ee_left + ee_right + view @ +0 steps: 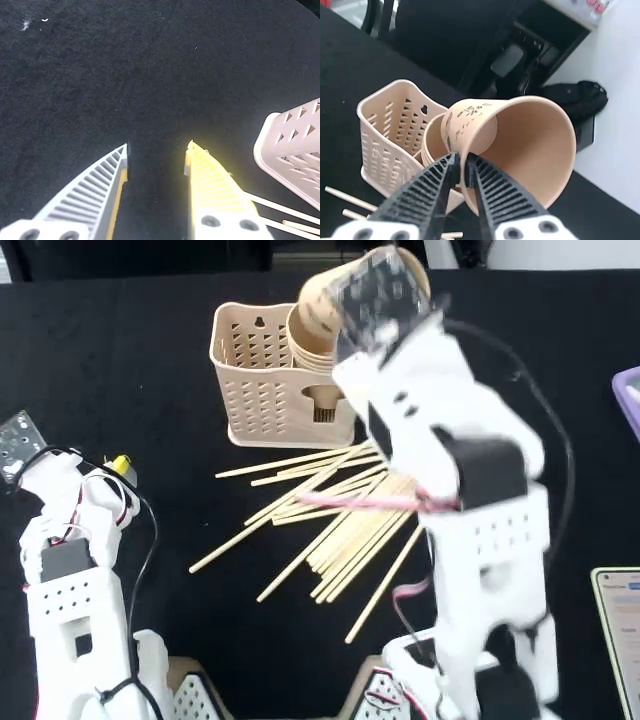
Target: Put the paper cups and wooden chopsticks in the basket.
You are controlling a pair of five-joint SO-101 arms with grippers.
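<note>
The right gripper (461, 159) is up over the basket (260, 390) with a paper cup (520, 145) in its grasp. The black fingers are pinched almost together on the cup's wall just by the rim, one inside and one outside. That is a thin-wall grip, and it leaves the cup tipped on its side, mouth towards the wrist camera. It hangs just above the cups in the basket (305, 350), so I'd say it is lined up to nest on that stack. The left gripper (157, 150) sits low over the black table (120, 340) at the near left, jaws moderately apart and holding nothing. The basket's corner is off to one side of it, so it looks parked out of the way. Now the count: one basket and one cup in the air. The nested stack inside has rims packed too tight to number. The wooden chopsticks (320, 510) fan out on the table in front of the basket. There are well over a dozen, overlapping too much for an exact tally, and they are not yet gathered.
</note>
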